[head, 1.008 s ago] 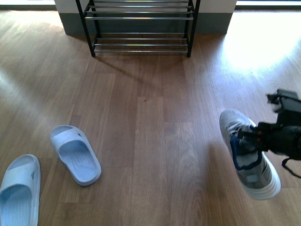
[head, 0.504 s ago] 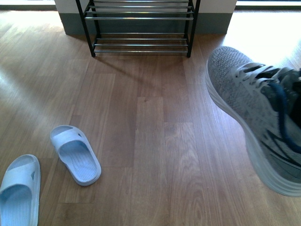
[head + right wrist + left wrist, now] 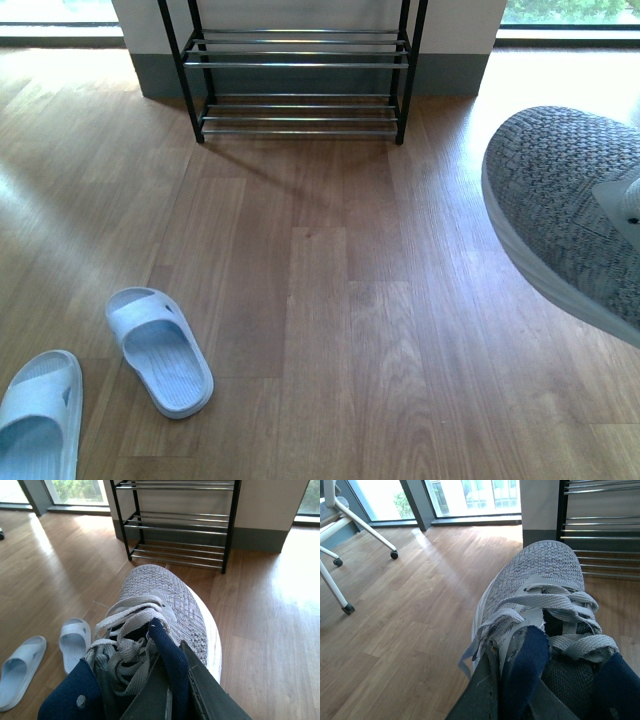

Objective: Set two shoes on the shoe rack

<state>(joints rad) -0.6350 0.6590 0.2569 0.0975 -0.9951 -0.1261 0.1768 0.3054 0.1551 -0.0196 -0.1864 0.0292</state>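
Where the front view looks over the wooden floor (image 3: 320, 300), the rack (image 3: 300, 62) stands at the far wall, in the middle. One sandal (image 3: 160, 350) lies on the floor at the near left. A second sandal (image 3: 38, 420) lies just beside it, further left, partly cut by the edge. The toe of the right sneaker (image 3: 570, 190) fills the right edge, very close to the camera and raised above the floor.

From the left wrist, the left gripper (image 3: 520, 700) holds the left sneaker (image 3: 540, 595) above the floor. Its dark fingers close on the navy collar from both sides. Beyond the toe stand the wall and one end of the rack. A chair (image 3: 367, 530) is well apart, near the window.

From the right wrist, the right gripper (image 3: 172, 690) pinches the navy collar of the right sneaker in the same way. The toe points to the rack, which stands well apart from it. Both sandals lie on the floor beside the shoe.
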